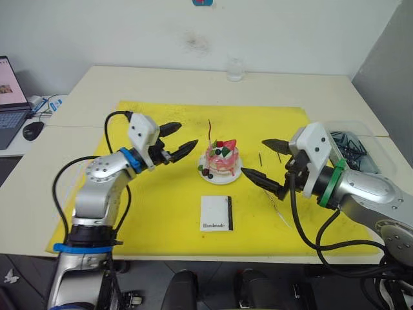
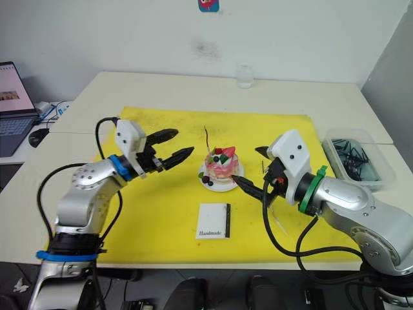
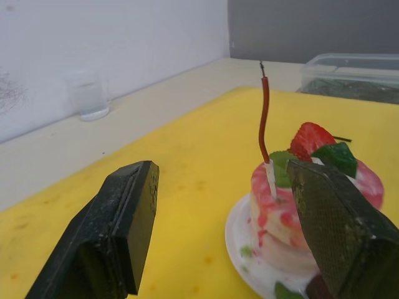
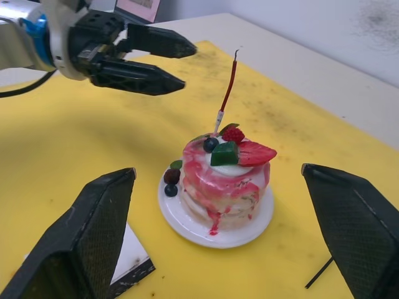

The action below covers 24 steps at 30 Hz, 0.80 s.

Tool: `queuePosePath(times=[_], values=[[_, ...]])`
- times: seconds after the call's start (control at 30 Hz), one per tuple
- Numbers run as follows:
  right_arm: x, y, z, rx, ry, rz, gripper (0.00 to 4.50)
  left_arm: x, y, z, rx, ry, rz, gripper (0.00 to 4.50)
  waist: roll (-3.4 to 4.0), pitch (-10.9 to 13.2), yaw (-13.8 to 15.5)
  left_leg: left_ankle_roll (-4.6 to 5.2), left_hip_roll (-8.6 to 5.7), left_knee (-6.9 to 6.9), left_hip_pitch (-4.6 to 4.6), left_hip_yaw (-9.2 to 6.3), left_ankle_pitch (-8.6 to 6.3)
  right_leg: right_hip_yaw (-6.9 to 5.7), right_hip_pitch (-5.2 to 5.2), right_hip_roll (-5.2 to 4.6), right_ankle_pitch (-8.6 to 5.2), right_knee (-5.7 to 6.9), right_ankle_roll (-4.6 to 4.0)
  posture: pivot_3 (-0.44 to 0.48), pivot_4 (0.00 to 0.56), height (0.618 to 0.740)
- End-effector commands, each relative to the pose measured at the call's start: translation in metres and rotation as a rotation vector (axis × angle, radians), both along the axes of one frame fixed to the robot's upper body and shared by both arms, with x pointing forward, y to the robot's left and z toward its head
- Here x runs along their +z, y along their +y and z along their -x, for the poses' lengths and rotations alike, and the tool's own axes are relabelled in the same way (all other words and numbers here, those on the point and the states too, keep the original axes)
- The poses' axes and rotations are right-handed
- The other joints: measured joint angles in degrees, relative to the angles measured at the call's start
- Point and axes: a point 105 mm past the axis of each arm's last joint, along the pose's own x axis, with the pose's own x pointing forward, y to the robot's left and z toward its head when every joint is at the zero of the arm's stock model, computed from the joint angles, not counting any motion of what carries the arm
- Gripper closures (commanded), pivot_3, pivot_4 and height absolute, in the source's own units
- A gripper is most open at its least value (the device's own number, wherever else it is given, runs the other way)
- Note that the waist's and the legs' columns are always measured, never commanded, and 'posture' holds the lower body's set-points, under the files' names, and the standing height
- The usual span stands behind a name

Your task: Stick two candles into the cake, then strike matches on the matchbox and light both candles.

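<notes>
1. The cake [image 1: 222, 161] sits on its small white plate [image 1: 220, 177] at the centre of the yellow mat [image 1: 161, 213].
2. One candle [image 1: 210, 134] stands in the cake; the second [image 1: 279, 213] lies on the mat near the right gripper.
3. The matchbox [image 1: 216, 213] lies flat in front of the cake.
4. Two matches lie right of the plate.
5. Left gripper [image 1: 182, 139]: fingers spread, empty, left of the cake.
6. Right gripper [image 1: 262, 160]: fingers spread, empty, right of the cake.

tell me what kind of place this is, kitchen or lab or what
Most likely an office or lab set up for robot trials, not a kitchen: plain pale tables pushed together against a bare wall, a yellow mat as the work area, and a laptop with a mouse at the side.
</notes>
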Motion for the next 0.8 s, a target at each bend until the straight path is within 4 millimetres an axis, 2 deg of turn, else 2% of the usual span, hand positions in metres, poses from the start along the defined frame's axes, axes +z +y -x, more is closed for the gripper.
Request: queuePosePath(times=[0.03,0.1,0.23,0.4,0.5,0.63,0.8], values=[[0.018,-0.010,0.006,-0.021,-0.095,-0.024,0.00,0.007,-0.005,0.027,-0.117,0.012,-0.040,0.46,0.00,0.0,0.0,0.00,-0.01,0.00,0.00,-0.01,0.00,0.01,0.00,-0.03,0.00,0.00,0.00,0.000,0.150,0.740],[0.019,-0.018,0.007,-0.039,-0.090,-0.037,0.00,-0.004,-0.010,0.046,-0.201,0.051,-0.102,0.02,0.00,0.0,-0.1,0.00,-0.02,-0.01,0.00,-0.01,0.00,0.04,-0.01,-0.06,0.00,-0.01,0.00,0.000,0.150,0.740],[0.004,-0.045,0.016,-0.111,-0.041,0.058,0.00,-0.017,-0.037,0.087,-0.409,0.124,-0.165,0.02,0.00,0.0,0.6,0.00,-0.08,-0.02,0.00,-0.02,0.00,0.00,0.01,-0.39,-0.01,-0.03,-0.01,0.000,0.150,0.740],[-0.029,-0.060,0.030,-0.185,0.051,0.146,0.00,-0.024,-0.064,0.119,-0.612,0.129,-0.211,0.02,0.00,0.0,0.4,0.00,-0.09,0.00,0.17,-0.02,0.00,0.01,0.13,-0.42,-0.02,-0.01,-0.02,0.000,0.150,0.740],[-0.050,-0.062,0.036,-0.230,0.118,0.141,0.00,-0.024,-0.072,0.127,-0.689,0.108,-0.233,0.02,0.01,0.0,0.2,0.00,-0.05,-0.04,0.40,-0.01,0.00,0.04,0.25,-0.39,-0.04,0.02,-0.06,0.000,0.150,0.740],[-0.080,-0.065,0.036,-0.299,0.188,0.134,0.00,-0.023,-0.082,0.129,-0.753,0.088,-0.253,0.02,0.01,0.0,0.1,0.00,-0.07,-0.04,0.44,-0.05,0.00,0.02,0.26,-0.35,-0.08,0.06,-0.12,0.000,0.150,0.740],[-0.102,-0.062,0.030,-0.311,0.201,0.135,0.00,-0.026,-0.086,0.125,-0.759,0.064,-0.267,0.02,0.00,0.0,0.0,0.00,-0.11,-0.02,0.42,0.04,0.00,0.14,0.25,-0.35,-0.11,0.01,-0.17,0.000,0.150,0.740]])
